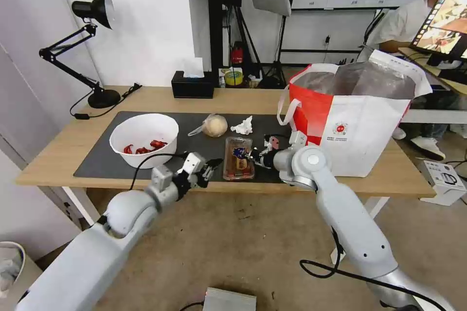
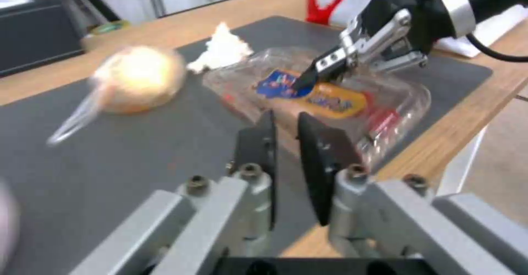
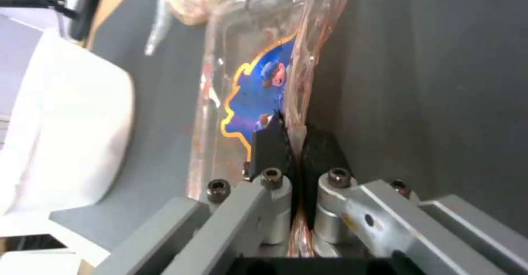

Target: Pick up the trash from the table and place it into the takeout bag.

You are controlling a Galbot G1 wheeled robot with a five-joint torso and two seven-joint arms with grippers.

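Head view: the long light-wood table [image 1: 63, 148] carries a large dark grey mat [image 1: 97, 163]. The clear plastic clamshell tray [image 1: 238, 159] lies near the mat's front edge. From 3 o'clock of the tray, the right gripper [image 1: 249, 154] is closed on its rim. The left gripper [image 1: 212, 167] is held just at 9 o'clock of the tray, fingers nearly together, nothing between them. The white round bowl with red scraps [image 1: 144, 139] sits at 9 o'clock of the tray; the tan ball wrapped in clear plastic [image 1: 214, 125] and the crumpled white tissue [image 1: 243, 126] lie at 12 o'clock. The large white and red takeout bag [image 1: 355, 121] stands open at 3 o'clock.

Left wrist view: a narrow gap is seen between the left gripper's black pads [image 2: 324, 155], short of the tray [image 2: 385, 102].

Right wrist view: the tray's thin edge [image 3: 300, 102] is pinched between the right pads [image 3: 269, 143].
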